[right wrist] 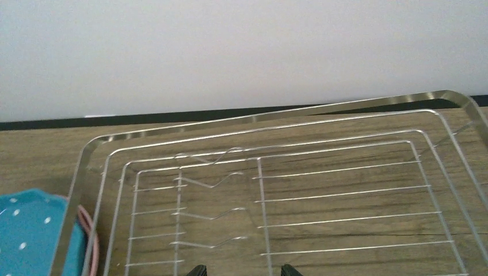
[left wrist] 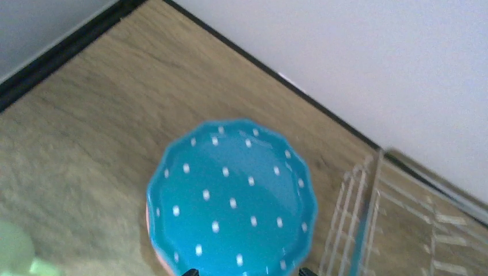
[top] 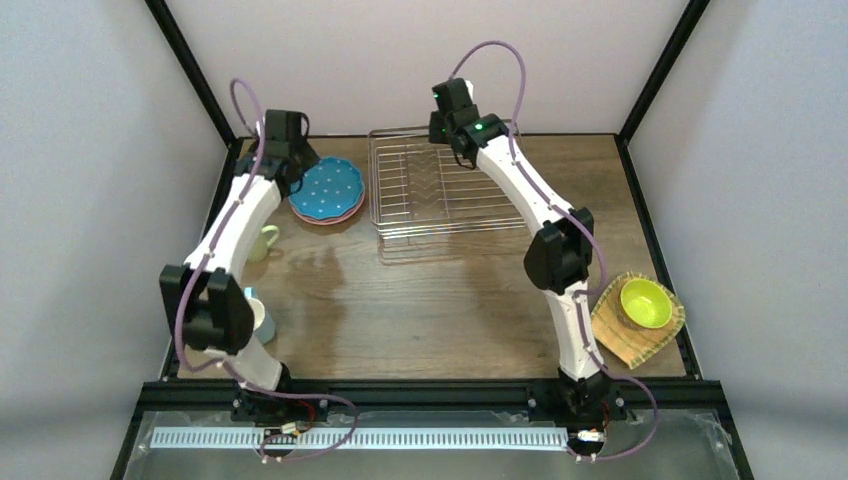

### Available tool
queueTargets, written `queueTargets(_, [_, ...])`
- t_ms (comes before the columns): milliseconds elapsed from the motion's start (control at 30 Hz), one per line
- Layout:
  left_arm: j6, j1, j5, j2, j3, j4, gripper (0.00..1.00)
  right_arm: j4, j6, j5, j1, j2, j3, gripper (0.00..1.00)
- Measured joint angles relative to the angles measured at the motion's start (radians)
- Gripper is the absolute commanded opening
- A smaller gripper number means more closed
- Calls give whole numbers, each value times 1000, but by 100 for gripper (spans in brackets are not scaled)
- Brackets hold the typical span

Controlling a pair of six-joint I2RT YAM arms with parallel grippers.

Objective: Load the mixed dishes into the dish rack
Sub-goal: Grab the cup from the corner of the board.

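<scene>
The left gripper (left wrist: 248, 272) is spread wide. Only its two dark fingertips (left wrist: 193, 272) show, at the bottom edge of the left wrist view, with nothing between them. It hangs over the blue dotted plate (left wrist: 230, 195), which fills the lower middle of that frame. The plate lies on top of a pink plate (right wrist: 92, 240), whose rim shows as a thin sliver under it.

The right gripper (right wrist: 242, 270) is also parted. Its tips poke in at the bottom centre of the right wrist view, and only wire and wood show through the gap. It hovers over the dish rack (right wrist: 259, 123), which spans most of that frame.

In the top view the rack sits at upper centre on the wooden table (top: 400, 300). The stacked plates lie just beside its left edge.

Further out, a pale green mug (top: 266, 240) stands at centre left, partly behind the left arm. A light blue mug (top: 256, 310) stands lower left. At lower right, a lime bowl (top: 645, 303) rests on a woven tan cloth (top: 618, 338), well apart from the rack.
</scene>
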Motion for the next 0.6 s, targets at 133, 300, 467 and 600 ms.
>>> queueTargets(133, [11, 77, 21, 165, 149, 3, 100, 6, -18, -16, -50, 0, -2, 73])
queueTargets(300, [37, 82, 39, 394, 343, 5, 99, 21, -47, -18, -83, 0, -3, 74])
queueTargets(467, [56, 83, 50, 610, 539, -5, 99, 31, -77, -23, -73, -1, -15, 74])
queueTargets(600, [59, 96, 60, 712, 642, -14, 99, 43, -96, -31, -69, -1, -43, 74])
